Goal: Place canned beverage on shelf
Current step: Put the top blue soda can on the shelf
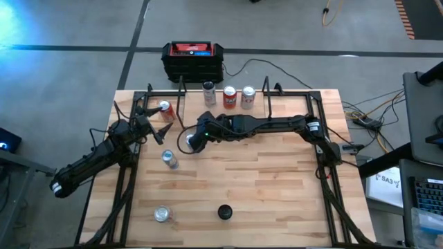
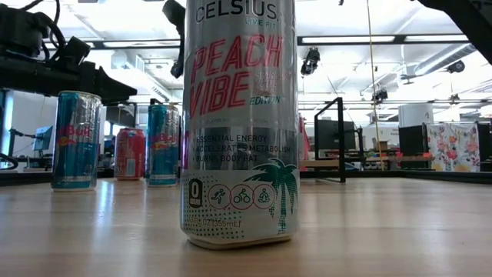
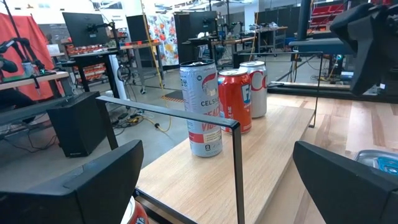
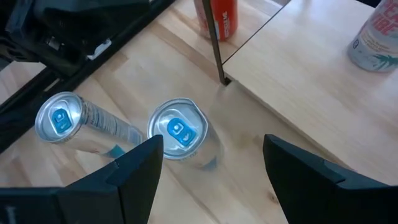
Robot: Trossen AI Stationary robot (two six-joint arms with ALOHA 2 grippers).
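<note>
1. Fingers of the right gripper (image 4: 212, 146) stand part-way apart above a blue-topped can (image 4: 177, 134), straddling it without a visible grip.
2. Left gripper (image 3: 217, 162) fingers are spread wide and hold nothing; a red can (image 1: 165, 111) stands just beside them.
3. Both arms work over a slatted wooden table (image 1: 263, 173) in a workshop of desks, monitors and ceiling strip lights; a black-and-red box (image 1: 193, 59) sits beyond the table's far edge.
4. The shelf (image 4: 298, 68), a light-wood plank with thin black rod uprights, lies at the table's far side, near the right gripper's can; three cans already stand on it in a row, a white can (image 3: 200, 109) beside two red-and-white cans (image 3: 235, 99).
5. The right wrist view shows a second blue-topped can (image 4: 59, 118) close by. Only the low view reads the label of a tall Celsius can (image 2: 238, 123), standing at the table's near edge.
</note>
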